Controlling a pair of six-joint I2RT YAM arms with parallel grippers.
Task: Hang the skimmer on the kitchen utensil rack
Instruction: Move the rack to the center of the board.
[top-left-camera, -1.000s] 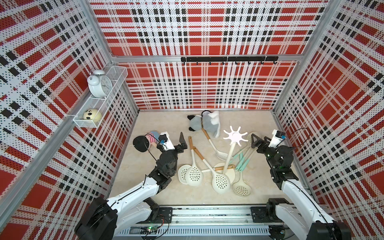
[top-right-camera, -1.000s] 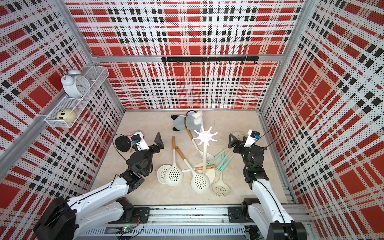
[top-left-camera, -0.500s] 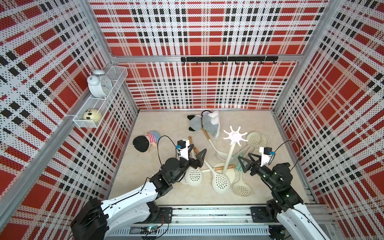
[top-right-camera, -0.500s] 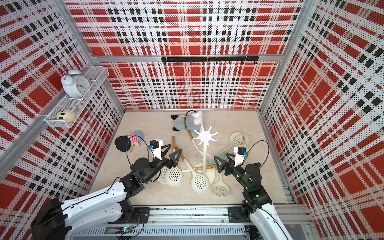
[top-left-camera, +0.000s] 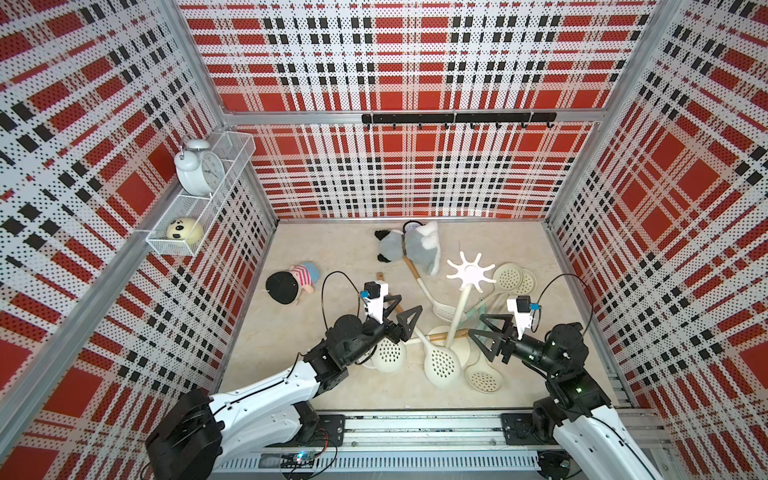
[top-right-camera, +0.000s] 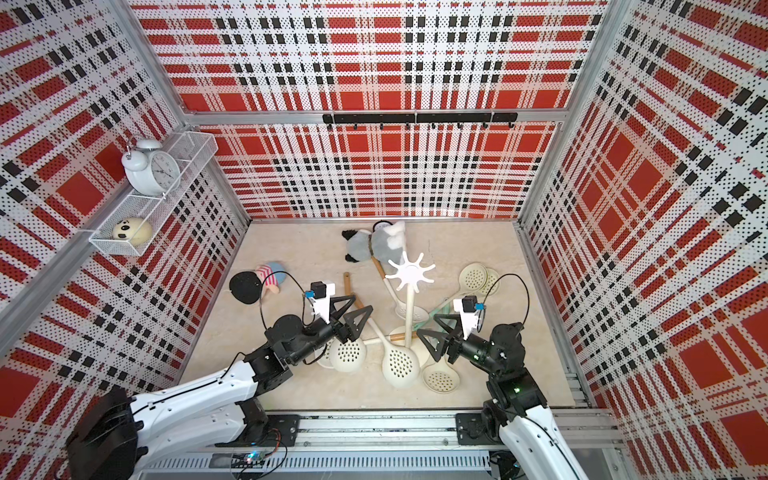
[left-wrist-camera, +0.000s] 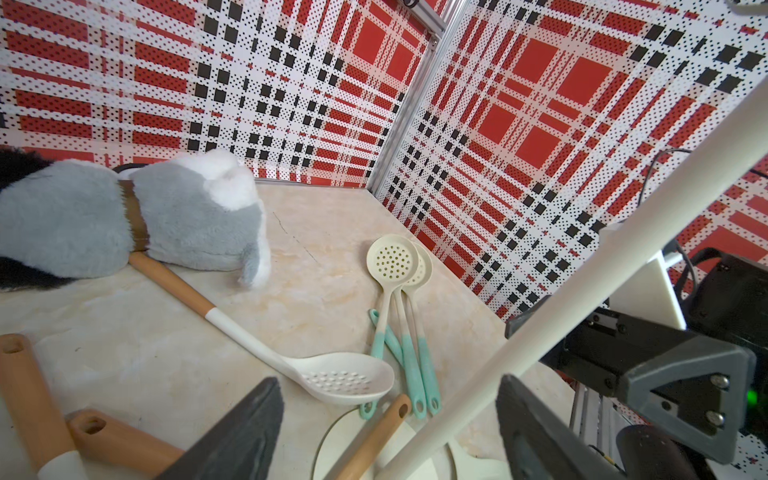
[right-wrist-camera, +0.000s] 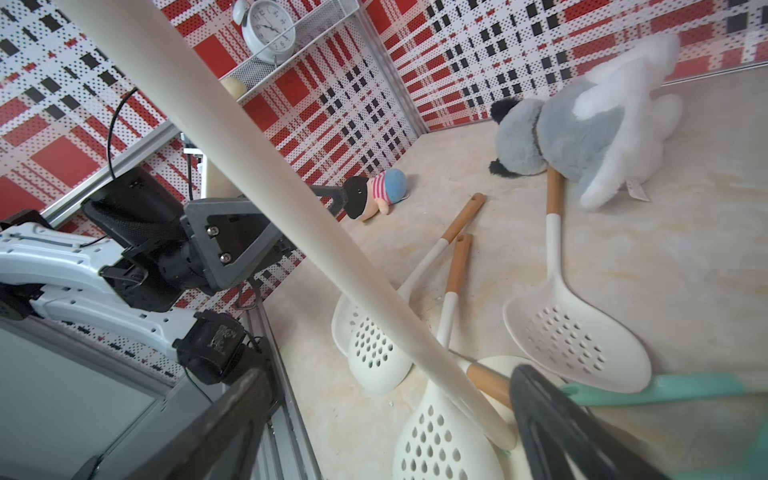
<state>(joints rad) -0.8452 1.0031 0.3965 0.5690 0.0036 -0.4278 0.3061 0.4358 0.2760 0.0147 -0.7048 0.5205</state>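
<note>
Approach: my left gripper (top-left-camera: 410, 303) and right gripper (top-left-camera: 476, 325) hang spread, empty, kitchen utensil rack (top-left-camera: 460, 307) between them; next, probably, the right one closes on the rack's pole.

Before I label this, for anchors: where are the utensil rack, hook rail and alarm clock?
utensil rack (top-left-camera: 471, 272): in a top view, crown centre.
hook rail (top-left-camera: 457, 118): in a top view, bar's middle.
alarm clock (right-wrist-camera: 269, 25): right wrist view, dial.

We log kitchen utensil rack (top-left-camera: 471, 272): smooth matt cream plastic; skimmer (top-left-camera: 423, 286) at its 9 o'clock: wood handle, satin bowl; plush (top-left-camera: 417, 249) at 10 o'clock: fuzzy cloth.
</note>
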